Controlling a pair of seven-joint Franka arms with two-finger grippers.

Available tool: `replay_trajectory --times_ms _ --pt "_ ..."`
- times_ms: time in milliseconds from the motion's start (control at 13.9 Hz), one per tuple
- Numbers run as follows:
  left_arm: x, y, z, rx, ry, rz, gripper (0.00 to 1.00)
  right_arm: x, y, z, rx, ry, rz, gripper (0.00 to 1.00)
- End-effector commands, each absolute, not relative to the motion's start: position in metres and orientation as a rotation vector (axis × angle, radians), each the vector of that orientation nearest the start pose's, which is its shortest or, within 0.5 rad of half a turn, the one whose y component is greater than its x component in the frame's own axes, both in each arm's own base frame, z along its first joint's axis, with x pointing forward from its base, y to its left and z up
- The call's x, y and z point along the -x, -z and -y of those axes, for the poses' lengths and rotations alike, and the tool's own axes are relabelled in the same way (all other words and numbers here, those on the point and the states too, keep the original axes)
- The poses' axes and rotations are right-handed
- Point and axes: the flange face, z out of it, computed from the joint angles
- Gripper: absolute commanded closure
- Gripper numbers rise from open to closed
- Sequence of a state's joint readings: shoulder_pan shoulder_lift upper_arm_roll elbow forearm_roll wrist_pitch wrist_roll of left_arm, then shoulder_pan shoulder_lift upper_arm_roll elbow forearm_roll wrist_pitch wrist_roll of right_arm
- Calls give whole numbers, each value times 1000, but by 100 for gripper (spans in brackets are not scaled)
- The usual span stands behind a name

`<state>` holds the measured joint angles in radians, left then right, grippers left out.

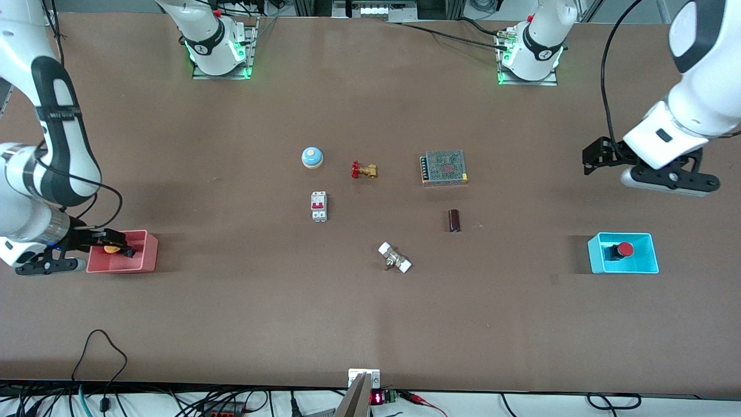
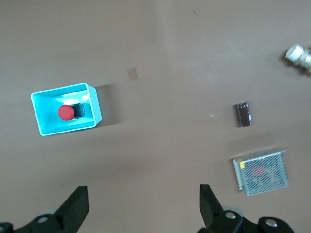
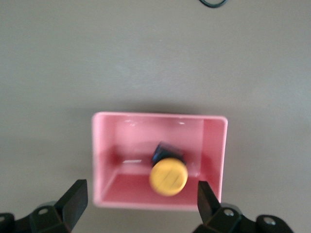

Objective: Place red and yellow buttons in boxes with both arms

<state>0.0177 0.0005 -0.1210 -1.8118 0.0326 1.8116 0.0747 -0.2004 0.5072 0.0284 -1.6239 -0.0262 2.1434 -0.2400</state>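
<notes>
The orange-yellow button (image 1: 111, 249) lies in the pink-red box (image 1: 146, 255) at the right arm's end of the table. My right gripper (image 1: 118, 244) hangs open just over that box, its fingers clear of the button. The right wrist view shows the button (image 3: 168, 176) on its side in the box (image 3: 160, 117), with the gripper (image 3: 141, 200) open. The red button (image 1: 624, 249) lies in the cyan box (image 1: 649, 258) at the left arm's end. My left gripper (image 1: 589, 161) is open and empty, raised over bare table. In the left wrist view the gripper (image 2: 144, 204) is apart from the box (image 2: 95, 103) and button (image 2: 65, 112).
In the middle of the table are a blue dome (image 1: 312, 157), a brass valve with a red handle (image 1: 364, 170), a meshed power supply (image 1: 444, 167), a white circuit breaker (image 1: 319, 206), a dark cylinder (image 1: 454, 220) and a white-capped fitting (image 1: 395, 258).
</notes>
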Motion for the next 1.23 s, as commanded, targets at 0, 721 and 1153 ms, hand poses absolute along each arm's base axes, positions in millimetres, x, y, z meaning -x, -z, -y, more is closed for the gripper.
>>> replay_trajectory --times_ms 0,721,1153 --pt "-543 -533 43 3087 -96 -342 0 -651 -417 65 3148 -1 -15 0" --pt "-592 -579 18 3110 -74 -222 0 -514 -561 -33 3171 12 95 0" --pt "-573 -594 33 3096 -26 -253 0 -551 -581 -48 3165 -36 116 0"
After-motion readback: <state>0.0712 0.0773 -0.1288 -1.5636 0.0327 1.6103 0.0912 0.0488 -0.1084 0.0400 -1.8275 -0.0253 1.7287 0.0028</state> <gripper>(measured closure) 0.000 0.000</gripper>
